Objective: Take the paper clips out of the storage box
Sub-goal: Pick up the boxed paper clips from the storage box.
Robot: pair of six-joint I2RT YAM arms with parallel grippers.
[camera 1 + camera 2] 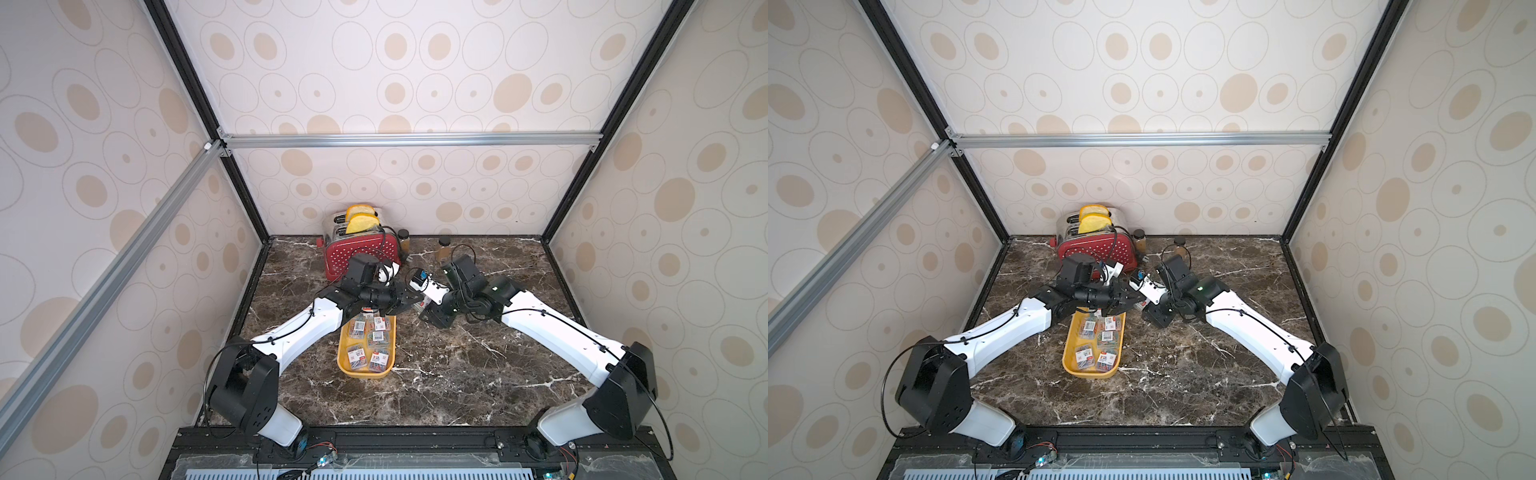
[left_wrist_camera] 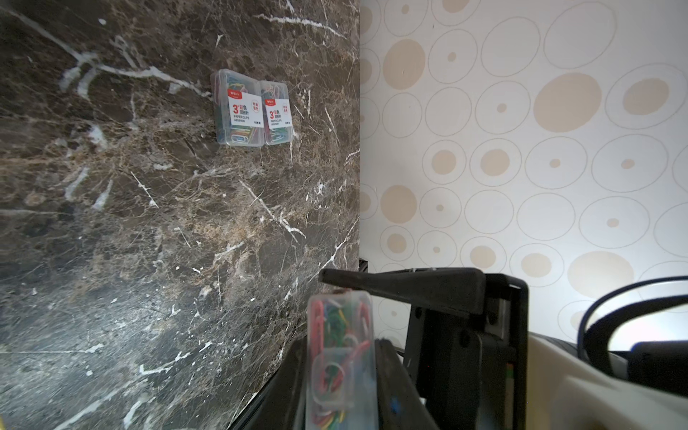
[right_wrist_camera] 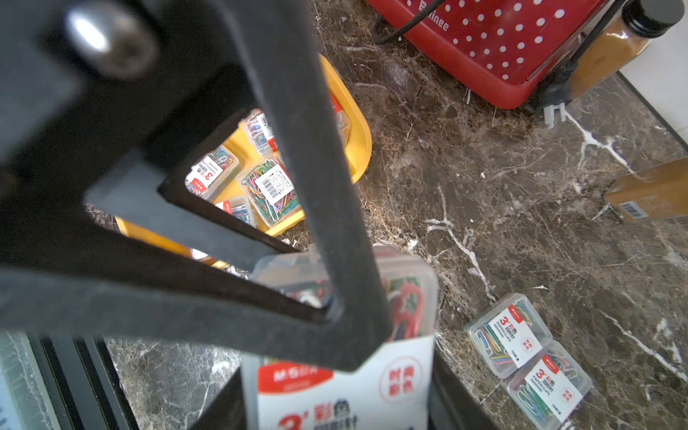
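Observation:
The yellow storage box (image 1: pixel 365 374) (image 1: pixel 1090 373) lies mid-table with several cases of paper clips (image 1: pixel 378 336) (image 3: pixel 270 190) inside. Over its far end both grippers meet on one clear case (image 2: pixel 338 353) (image 3: pixel 409 298) held in the air. My left gripper (image 1: pixel 411 300) (image 2: pixel 338 340) is shut on its two broad faces, and one left finger (image 3: pixel 327 223) crosses its label. My right gripper (image 1: pixel 420 308) (image 3: pixel 335 402) is shut on the same case across its width. Two more cases (image 2: pixel 238 108) (image 3: pixel 508 335) lie side by side on the marble outside the box.
A red dotted toaster (image 1: pixel 361 253) (image 3: pixel 502 48) with bread stands against the back wall, its loose plug (image 3: pixel 554 111) on the marble. Two brown jars (image 1: pixel 403 241) (image 1: pixel 444 248) stand beside it. Patterned walls enclose the table on three sides.

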